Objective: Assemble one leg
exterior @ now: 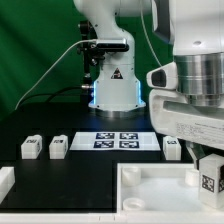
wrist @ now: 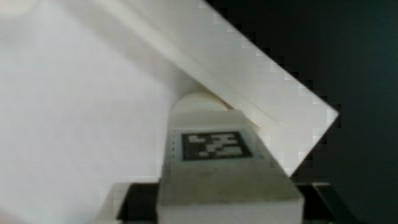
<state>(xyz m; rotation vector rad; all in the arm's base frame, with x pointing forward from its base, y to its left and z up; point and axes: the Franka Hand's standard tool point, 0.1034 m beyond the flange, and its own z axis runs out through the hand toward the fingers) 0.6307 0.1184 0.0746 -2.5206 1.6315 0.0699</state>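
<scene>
My gripper (exterior: 207, 163) is at the exterior view's right, shut on a leg (exterior: 210, 182), a stubby white block with a black-and-white tag. It holds the leg above the right end of the large white panel (exterior: 150, 188). In the wrist view the leg (wrist: 214, 145) sits between my dark fingers (wrist: 143, 200), and the gripper (wrist: 222, 206) is closed on its sides. The leg's far end points at the panel (wrist: 89, 100) near one of its corners. I cannot tell whether the leg touches the panel.
Two loose legs (exterior: 31, 147) (exterior: 58, 147) lie at the exterior view's left, and a third (exterior: 172, 148) lies right of the marker board (exterior: 118, 140). The robot base (exterior: 112, 85) is behind it. A white part (exterior: 5, 180) lies at the left edge.
</scene>
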